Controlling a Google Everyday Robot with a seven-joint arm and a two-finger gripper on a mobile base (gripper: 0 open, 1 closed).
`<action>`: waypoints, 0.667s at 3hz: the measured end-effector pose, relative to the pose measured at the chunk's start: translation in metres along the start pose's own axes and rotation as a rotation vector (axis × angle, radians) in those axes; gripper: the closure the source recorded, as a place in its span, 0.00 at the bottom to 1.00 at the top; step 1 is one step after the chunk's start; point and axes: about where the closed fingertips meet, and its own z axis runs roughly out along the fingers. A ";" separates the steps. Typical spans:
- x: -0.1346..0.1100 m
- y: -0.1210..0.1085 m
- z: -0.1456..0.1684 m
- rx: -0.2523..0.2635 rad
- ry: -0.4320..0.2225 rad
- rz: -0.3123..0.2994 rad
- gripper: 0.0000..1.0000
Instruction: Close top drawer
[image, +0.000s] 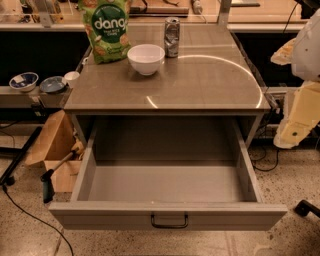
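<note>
The top drawer (167, 216) is pulled far out from under the grey tabletop (200, 85). Its deep grey box is empty, and its flat front faces me with a small dark handle (170, 221) at the centre. No other drawers show. Only pale white and cream sections of my arm (302, 112) show at the right edge, beside the drawer's right side and above floor level. My gripper is partly in view at that edge.
On the tabletop stand a green snack bag (106, 30), a white bowl (146, 58) and a metal can (172, 37). A cardboard box (55, 150) and a hammer-like tool (57, 172) lie left of the drawer. Small bowls (37, 82) sit on a left shelf. Cables run on the floor.
</note>
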 end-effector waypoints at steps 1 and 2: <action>0.000 0.000 0.000 0.000 0.000 0.000 0.00; 0.000 0.000 0.000 0.000 0.000 0.000 0.13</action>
